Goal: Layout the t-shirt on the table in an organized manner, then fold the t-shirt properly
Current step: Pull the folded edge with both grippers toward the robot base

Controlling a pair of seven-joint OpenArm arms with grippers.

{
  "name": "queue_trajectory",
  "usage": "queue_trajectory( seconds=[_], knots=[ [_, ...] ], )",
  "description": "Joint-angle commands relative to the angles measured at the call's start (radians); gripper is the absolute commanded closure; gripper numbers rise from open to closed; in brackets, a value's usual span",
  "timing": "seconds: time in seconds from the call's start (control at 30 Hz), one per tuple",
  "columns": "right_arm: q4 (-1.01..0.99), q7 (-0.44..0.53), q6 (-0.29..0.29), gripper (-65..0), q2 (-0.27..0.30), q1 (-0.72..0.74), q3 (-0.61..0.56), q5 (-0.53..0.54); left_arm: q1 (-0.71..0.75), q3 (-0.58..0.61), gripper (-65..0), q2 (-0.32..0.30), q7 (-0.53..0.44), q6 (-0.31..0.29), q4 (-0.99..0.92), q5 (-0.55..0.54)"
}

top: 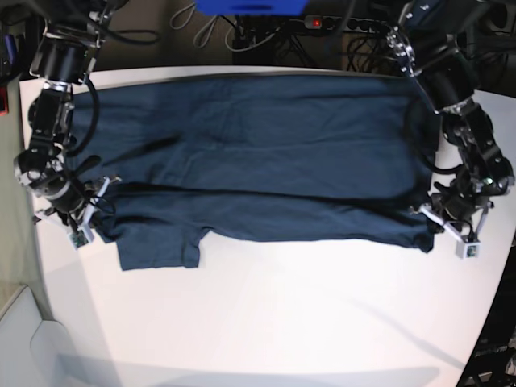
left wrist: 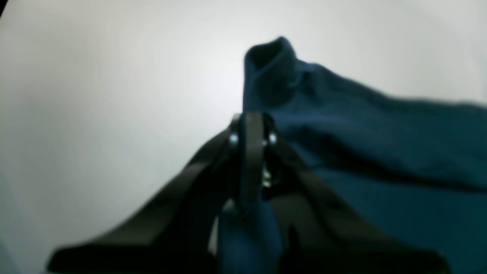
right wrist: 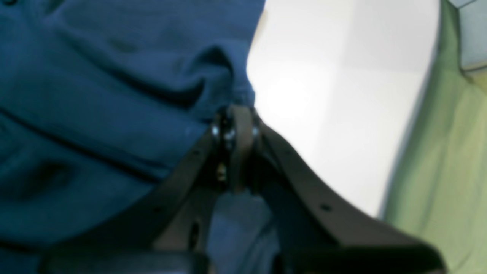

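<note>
So we've got the t-shirt [top: 258, 153] spread sideways across the far half of the white counter [top: 274, 322], with a lengthwise fold already showing – the near long edge is doubled over and one sleeve [top: 161, 246] sticks out toward us. Both arms sit at the shirt's short ends. The left gripper [top: 442, 216] has its fingers pinched together on the cloth at the hem-side corner, and the right gripper [top: 90, 205] is clamped on the edge near the sleeve end. Looks to us like we're mid-fold, not laying out anymore. Next move probably needs both ends lifted together and carried evenly – otherwise the middle sags and the crease goes crooked.
</note>
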Motion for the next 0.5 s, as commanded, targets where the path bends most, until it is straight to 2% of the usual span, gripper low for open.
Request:
queue_trajectory(
  seconds=[0.0,0.17,0.3,0.47],
  knots=[
    [0.035,0.023,-0.005,0.0,0.012,0.011,0.004,0.015,-0.022,-0.003,-0.4,-0.015,-0.015,-0.001,0.050,-0.034],
    [0.092,0.023,-0.005,0.0,0.014,-0.033,0.007,0.015,0.055,-0.009,-0.4,-0.019,0.044,-0.001,0.158,-0.102],
    [0.119,0.023,-0.005,0.0,0.008,-0.052,0.058,0.015,0.117,-0.011,-0.4,-0.024,0.075,-0.001,0.218,-0.160],
    [0.148,0.021,-0.005,0.0,0.012,-0.081,0.082,0.017,0.196,-0.087,-0.4,-0.019,0.098,-0.001,0.262,-0.223]
  ],
)
